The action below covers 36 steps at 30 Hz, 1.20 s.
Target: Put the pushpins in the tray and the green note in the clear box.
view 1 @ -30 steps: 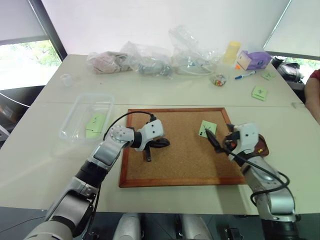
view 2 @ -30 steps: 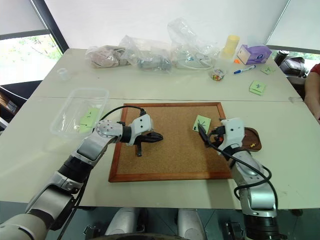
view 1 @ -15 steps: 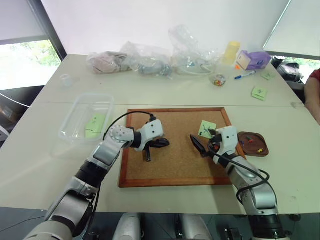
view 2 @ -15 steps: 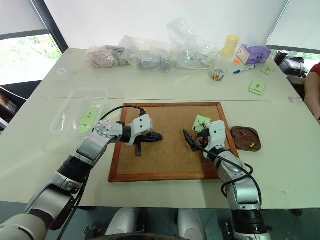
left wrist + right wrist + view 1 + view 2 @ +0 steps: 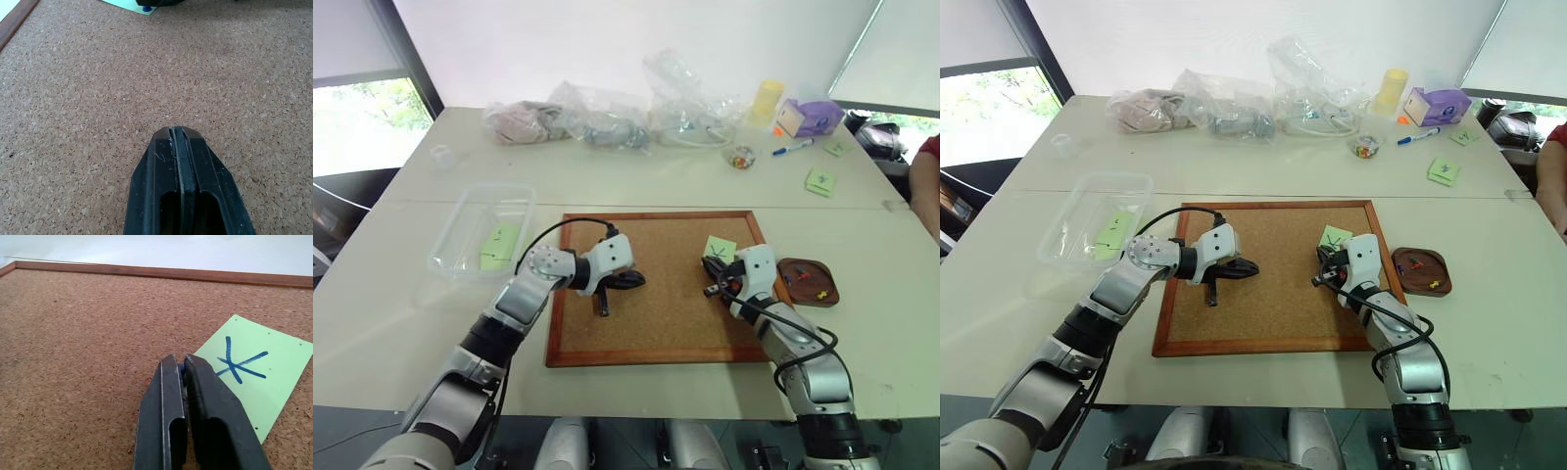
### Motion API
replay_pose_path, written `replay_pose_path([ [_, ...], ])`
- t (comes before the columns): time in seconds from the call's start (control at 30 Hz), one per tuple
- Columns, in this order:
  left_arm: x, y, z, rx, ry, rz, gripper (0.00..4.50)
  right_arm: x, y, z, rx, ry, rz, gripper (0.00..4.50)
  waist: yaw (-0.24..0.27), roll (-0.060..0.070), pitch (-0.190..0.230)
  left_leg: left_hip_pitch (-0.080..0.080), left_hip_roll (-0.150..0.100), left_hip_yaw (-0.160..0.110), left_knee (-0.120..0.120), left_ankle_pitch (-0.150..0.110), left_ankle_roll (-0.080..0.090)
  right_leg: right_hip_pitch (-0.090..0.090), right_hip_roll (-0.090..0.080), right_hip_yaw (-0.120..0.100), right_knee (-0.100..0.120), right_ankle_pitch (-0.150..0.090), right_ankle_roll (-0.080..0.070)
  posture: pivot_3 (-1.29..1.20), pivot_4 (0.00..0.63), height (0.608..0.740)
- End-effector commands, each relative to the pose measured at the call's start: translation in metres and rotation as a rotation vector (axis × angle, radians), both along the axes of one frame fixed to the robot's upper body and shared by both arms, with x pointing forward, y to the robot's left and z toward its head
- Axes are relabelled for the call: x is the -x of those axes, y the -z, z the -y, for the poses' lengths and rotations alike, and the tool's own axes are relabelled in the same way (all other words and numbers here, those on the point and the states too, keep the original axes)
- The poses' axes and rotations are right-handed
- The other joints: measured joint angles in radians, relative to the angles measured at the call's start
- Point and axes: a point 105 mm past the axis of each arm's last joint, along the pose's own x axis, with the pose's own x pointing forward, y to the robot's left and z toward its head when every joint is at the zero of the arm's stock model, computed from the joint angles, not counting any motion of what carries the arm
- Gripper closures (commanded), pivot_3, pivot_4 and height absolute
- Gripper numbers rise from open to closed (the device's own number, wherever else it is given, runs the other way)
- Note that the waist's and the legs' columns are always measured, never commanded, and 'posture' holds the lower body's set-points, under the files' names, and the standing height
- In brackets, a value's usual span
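The green note (image 5: 721, 249), marked with an X-like scribble, lies at the cork board's far right. My right gripper (image 5: 711, 276) is shut at the note's near corner, with a small blue pushpin (image 5: 145, 8) caught between its fingers (image 5: 168, 396). To the right of the board, the dark brown tray (image 5: 791, 286) holds red and yellow pushpins (image 5: 821, 292). The clear box (image 5: 470, 217) stands left of the board with a green note inside. My left gripper (image 5: 636, 281) rests shut and empty over the board's left half.
The wood-framed cork board (image 5: 656, 323) fills the table's middle. Clear plastic bags (image 5: 607, 117), a small glass bowl (image 5: 741, 157), a yellow cup (image 5: 767, 101), a purple box (image 5: 813, 117) and loose green notes (image 5: 820, 181) lie at the back. A person's red sleeve (image 5: 930, 157) shows at the right edge.
My right arm swung left off the tray, uncovering it. Its gripper came down at the green note's corner and went from open to shut. The left arm stayed still.
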Motion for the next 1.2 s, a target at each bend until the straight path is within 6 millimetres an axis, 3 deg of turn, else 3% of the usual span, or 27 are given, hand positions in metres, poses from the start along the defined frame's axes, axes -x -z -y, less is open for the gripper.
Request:
replay_pose_path([
  [0.03, 0.002, 0.011, -0.003, -0.041, -0.013, -0.019, 4.5, 0.002, -0.009, -0.007, -0.009, -0.025, 0.032, 4.48, 0.0, 0.0, 0.0, 0.0, 0.0, 0.0, 0.0, 0.0, 0.0, 0.0, 0.0, 0.0, 0.0, 0.0, 0.0, 0.0, 0.15, 0.737],
  [0.17, 0.002, 0.011, -0.003, -0.043, -0.008, -0.019, 4.5, 0.003, -0.013, -0.002, -0.002, -0.011, 0.042, 4.48, 0.001, 0.0, 0.0, 0.0, 0.0, 0.0, 0.0, 0.0, 0.0, 0.0, 0.0, 0.0, 0.0, 0.0, 0.0, 0.0, 0.15, 0.737],
  [0.4, 0.002, 0.014, -0.004, -0.054, -0.009, -0.024, 4.5, 0.001, -0.038, 0.01, 0.011, 0.055, 0.179, 4.48, 0.001, 0.0, 0.0, -0.001, 0.0, 0.0, 0.0, 0.0, 0.0, -0.001, 0.0, 0.0, 0.0, 0.0, 0.0, 0.0, 0.15, 0.737],
  [0.67, 0.002, 0.018, -0.006, -0.067, -0.008, -0.029, 4.5, 0.006, -0.053, 0.009, 0.009, 0.044, 0.24, 4.48, 0.001, 0.0, 0.0, 0.0, 0.0, 0.0, 0.0, 0.0, 0.0, -0.001, 0.0, 0.0, 0.0, 0.0, 0.0, 0.0, 0.15, 0.737],
  [0.83, -0.006, -0.024, 0.007, 0.209, -0.069, -0.138, 4.5, 0.011, -0.058, 0.006, 0.029, 0.028, 0.25, 4.48, 0.001, 0.0, 0.0, -0.001, 0.0, 0.0, 0.0, 0.0, 0.0, -0.001, 0.0, 0.0, 0.0, 0.0, 0.0, 0.0, 0.15, 0.737],
  [0.93, -0.013, -0.093, 0.013, 0.532, -0.052, -0.286, 3.68, 0.02, -0.068, 0.007, 0.064, 0.005, 0.273, 4.5, 0.002, 0.0, 0.002, -0.003, 0.0, 0.0, 0.0, 0.0, 0.0, -0.003, 0.0, 0.0, 0.0, 0.0, 0.0, 0.0, 0.15, 0.737],
  [0.97, -0.014, -0.11, 0.014, 0.608, -0.036, -0.325, 3.16, 0.023, -0.071, 0.007, 0.077, -0.004, 0.279, 4.5, 0.003, -0.001, 0.003, -0.004, 0.0, -0.001, 0.0, 0.0, 0.0, -0.004, 0.0, -0.001, 0.0, 0.0, 0.0, 0.0, 0.15, 0.737],
  [1.1, -0.018, -0.136, 0.018, 0.73, -0.021, -0.445, 1.25, 0.032, -0.083, 0.004, 0.115, -0.04, 0.3, 4.5, -0.007, -0.001, 0.003, -0.004, -0.001, -0.001, 0.001, 0.0, 0.0, -0.004, 0.0, -0.001, 0.0, 0.0, 0.001, 0.0, 0.15, 0.737],
  [1.2, -0.035, -0.132, 0.027, 0.745, -0.115, -0.537, 0.07, 0.038, -0.089, -0.002, 0.14, -0.082, 0.31, 4.5, -0.003, -0.002, 0.003, -0.002, -0.002, -0.002, 0.0, 0.0, 0.0, -0.003, 0.001, -0.001, 0.0, -0.001, 0.002, 0.0, 0.15, 0.737],
])
